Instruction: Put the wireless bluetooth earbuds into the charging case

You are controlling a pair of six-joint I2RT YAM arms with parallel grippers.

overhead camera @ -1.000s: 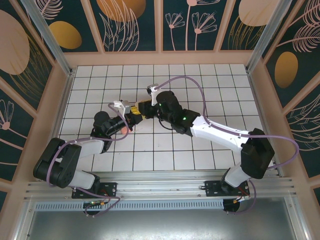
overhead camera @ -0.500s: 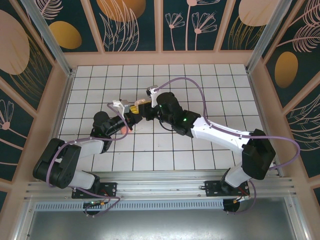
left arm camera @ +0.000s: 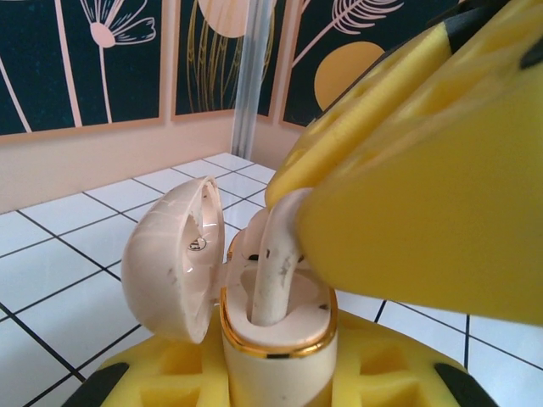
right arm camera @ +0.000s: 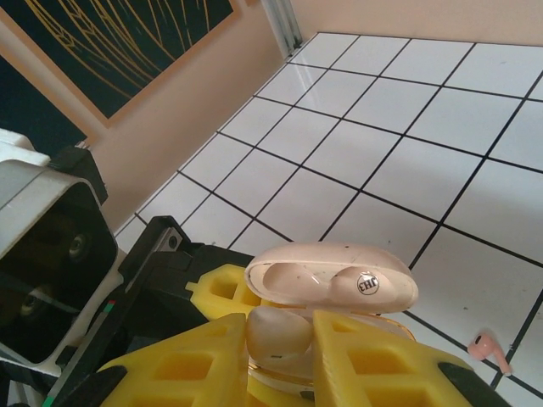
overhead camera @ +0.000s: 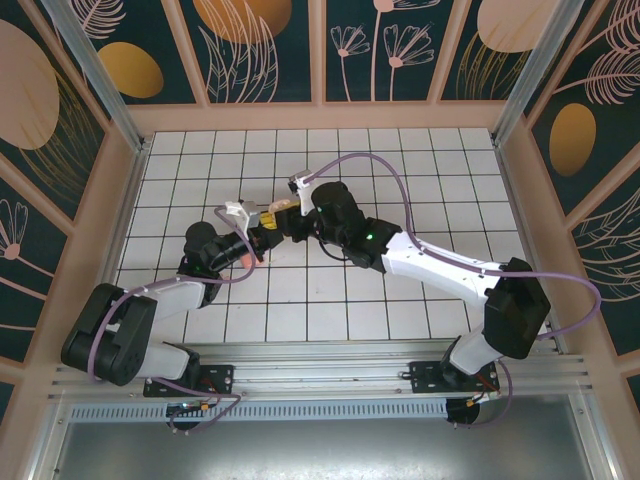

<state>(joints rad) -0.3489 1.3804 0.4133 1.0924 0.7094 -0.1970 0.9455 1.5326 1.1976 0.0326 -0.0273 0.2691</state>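
Arms angle inward, left gripper (overhead camera: 262, 238) and right gripper (overhead camera: 277, 224) (both clamped) meeting at their tips.

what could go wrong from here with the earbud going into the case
1. The earbud looks only partly down in the charging case, pinched by the right claw; releasing early or off-angle could leave it unseated.
2. The open lid stands beside that claw's yellow fingers; a nudge may swing it shut or twist the case in the left claw.
3. The second earbud lies loose on the tiles, easy to knock away.
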